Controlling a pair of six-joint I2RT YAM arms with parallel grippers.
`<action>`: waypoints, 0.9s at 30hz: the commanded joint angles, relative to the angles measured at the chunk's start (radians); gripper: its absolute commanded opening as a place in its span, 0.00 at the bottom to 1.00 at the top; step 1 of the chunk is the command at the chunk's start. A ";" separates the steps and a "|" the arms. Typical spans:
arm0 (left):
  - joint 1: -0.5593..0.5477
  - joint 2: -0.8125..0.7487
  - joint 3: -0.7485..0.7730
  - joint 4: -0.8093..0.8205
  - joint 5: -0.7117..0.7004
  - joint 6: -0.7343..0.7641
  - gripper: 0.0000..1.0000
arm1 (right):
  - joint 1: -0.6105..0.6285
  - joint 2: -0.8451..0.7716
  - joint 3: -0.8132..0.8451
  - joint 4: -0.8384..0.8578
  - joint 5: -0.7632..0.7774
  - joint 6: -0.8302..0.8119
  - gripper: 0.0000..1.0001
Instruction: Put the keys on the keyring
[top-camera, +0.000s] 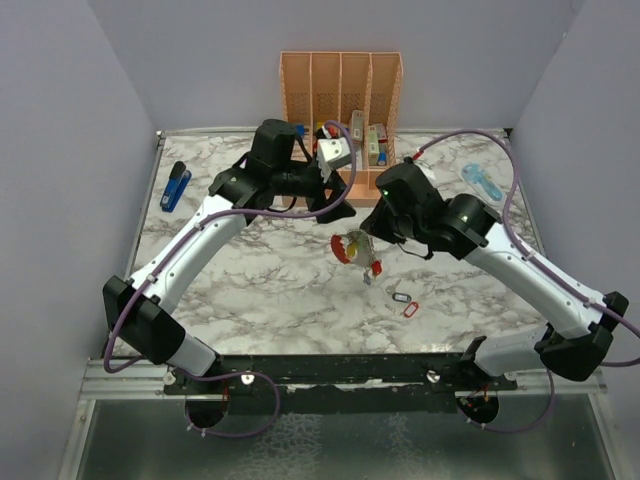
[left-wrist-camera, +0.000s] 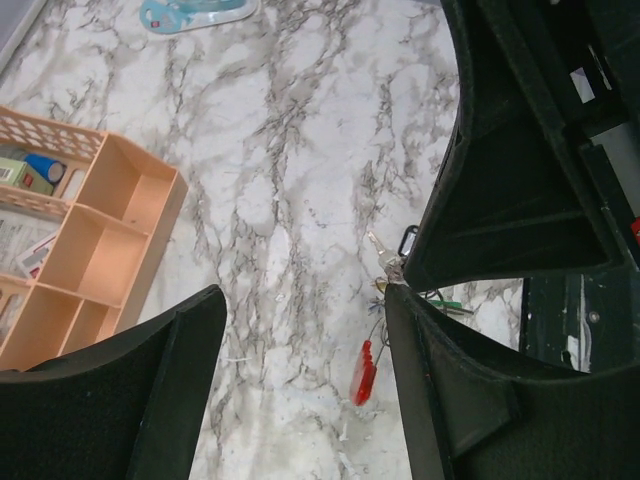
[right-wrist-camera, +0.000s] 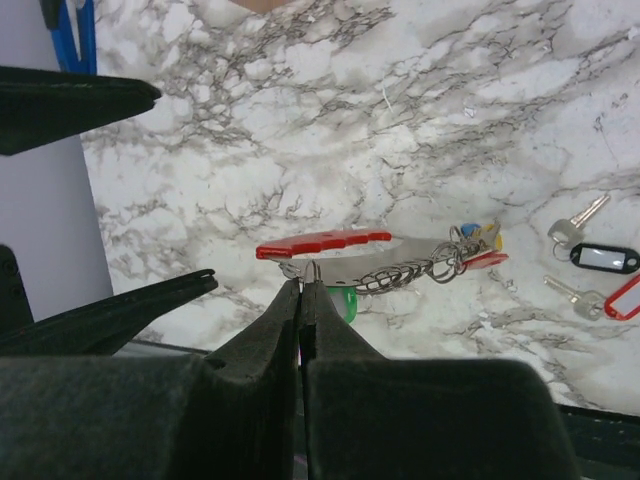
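My right gripper (right-wrist-camera: 303, 285) is shut on a small wire ring on the keyring (right-wrist-camera: 325, 242). The keyring is a red clip with a grey metal side, seen edge-on and held off the table. A chain and several keys (right-wrist-camera: 476, 240) with blue, yellow and red heads hang from it, and a green tag (right-wrist-camera: 346, 303) shows behind my fingers. Loose keys (right-wrist-camera: 573, 223) with a black tag (right-wrist-camera: 605, 258) and a red tag (right-wrist-camera: 625, 298) lie on the marble to the right. My left gripper (left-wrist-camera: 300, 385) is open and empty. It hovers above and just left of the keyring (left-wrist-camera: 363, 372).
An orange slotted organiser (top-camera: 340, 90) with small items stands at the back, close behind the left gripper (top-camera: 332, 198). A blue tool (top-camera: 175, 186) lies at the far left. A light blue object (top-camera: 483, 180) lies at the far right. Grey walls close in on both sides.
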 joint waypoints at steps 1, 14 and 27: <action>0.007 -0.006 0.014 -0.013 -0.082 -0.025 0.66 | -0.004 0.047 0.068 -0.064 0.112 0.234 0.01; 0.049 0.019 0.011 -0.015 0.094 -0.052 0.52 | -0.006 0.045 0.012 -0.072 0.171 0.506 0.01; 0.055 0.040 -0.126 0.166 0.375 -0.184 0.52 | -0.006 0.006 -0.030 0.014 0.140 0.509 0.01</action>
